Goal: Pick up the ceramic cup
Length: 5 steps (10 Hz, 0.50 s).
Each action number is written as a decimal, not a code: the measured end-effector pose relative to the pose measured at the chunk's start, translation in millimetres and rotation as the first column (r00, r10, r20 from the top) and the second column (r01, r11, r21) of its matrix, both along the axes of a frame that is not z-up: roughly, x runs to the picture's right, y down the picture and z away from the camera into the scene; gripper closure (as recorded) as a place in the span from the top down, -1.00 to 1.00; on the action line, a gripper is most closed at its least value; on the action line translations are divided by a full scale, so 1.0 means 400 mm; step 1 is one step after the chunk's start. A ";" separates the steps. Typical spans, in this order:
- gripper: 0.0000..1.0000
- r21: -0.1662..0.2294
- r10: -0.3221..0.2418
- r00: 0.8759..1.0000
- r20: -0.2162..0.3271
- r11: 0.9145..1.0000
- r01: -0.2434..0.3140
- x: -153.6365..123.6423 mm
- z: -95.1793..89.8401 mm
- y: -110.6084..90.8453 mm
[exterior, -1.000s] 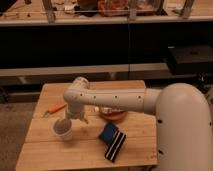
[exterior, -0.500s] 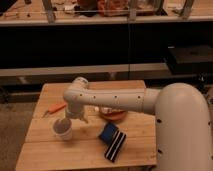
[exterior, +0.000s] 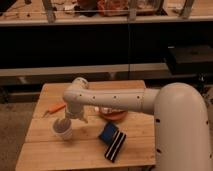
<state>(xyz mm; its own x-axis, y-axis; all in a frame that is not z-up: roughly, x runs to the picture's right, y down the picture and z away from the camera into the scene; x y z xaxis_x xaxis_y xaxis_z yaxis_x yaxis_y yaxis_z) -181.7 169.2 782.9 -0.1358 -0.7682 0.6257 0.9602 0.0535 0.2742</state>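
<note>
The ceramic cup (exterior: 63,131) is small and off-white and stands upright on the wooden table (exterior: 45,155) near its front left. My gripper (exterior: 68,120) hangs down from the white arm (exterior: 115,100) and sits right over the cup's rim, at or in its opening. The cup's lower body shows below the gripper. I cannot tell whether the gripper touches the cup.
An orange plate (exterior: 114,116) lies behind the arm at mid-table, partly hidden. A blue and black object (exterior: 112,141) lies to the right of the cup. An orange-handled tool (exterior: 54,108) lies at the left. Dark shelving (exterior: 100,45) stands behind the table.
</note>
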 end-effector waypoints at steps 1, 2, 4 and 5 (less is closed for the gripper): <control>0.60 0.002 -0.001 1.000 0.001 1.000 0.001 -0.001 0.001 0.000; 0.60 0.003 -0.001 1.000 0.001 1.000 0.001 -0.001 0.002 -0.001; 0.60 0.004 0.000 1.000 0.000 1.000 0.000 -0.002 0.007 0.001; 0.60 0.007 0.000 1.000 0.000 1.000 0.000 -0.003 0.008 0.000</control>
<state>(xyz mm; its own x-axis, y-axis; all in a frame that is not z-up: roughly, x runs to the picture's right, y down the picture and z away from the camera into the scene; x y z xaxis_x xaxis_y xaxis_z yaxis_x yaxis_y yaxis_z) -182.9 169.1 786.1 -0.1362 -0.7722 0.6206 0.9602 0.0514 0.2747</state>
